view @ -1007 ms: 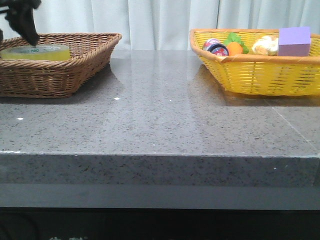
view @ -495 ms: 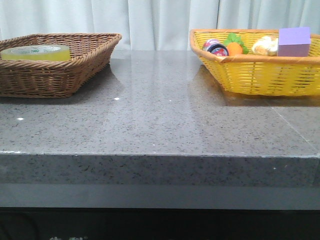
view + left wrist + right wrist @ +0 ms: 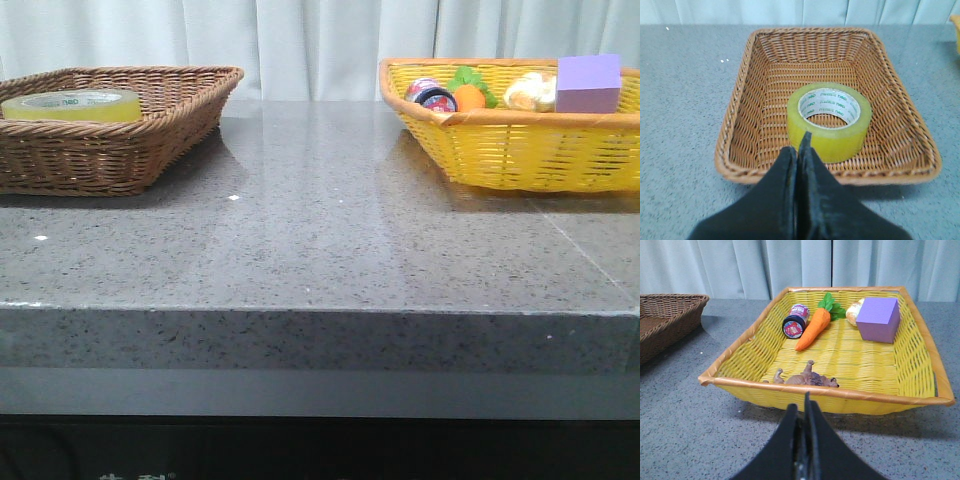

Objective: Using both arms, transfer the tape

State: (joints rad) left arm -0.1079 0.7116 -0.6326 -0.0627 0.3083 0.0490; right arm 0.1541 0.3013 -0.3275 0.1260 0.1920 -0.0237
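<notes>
Front view: arm gone from brown basket [image 3: 120,140]; tape [image 3: 72,104] stays inside. Left end effector [image 3: 799,150], right end effector [image 3: 803,410] pressed together.

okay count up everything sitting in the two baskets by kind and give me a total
Tape roll, in the brown basket: 1
Toy carrot: 1
Purple block: 1
Small round red-and-black item: 1
Animal figure: 1
Pale round item, partly hidden: 1
Total: 6, five of them in the yellow basket.

Only legible txt: green "neo" repeated around the white inner core of the tape [image 3: 829,122], just beyond the left fingers [image 3: 790,165]; smaller print beside each "neo" too blurred to read. Label on small round jar [image 3: 794,322], well beyond the right fingers [image 3: 812,427]: unreadable.
</notes>
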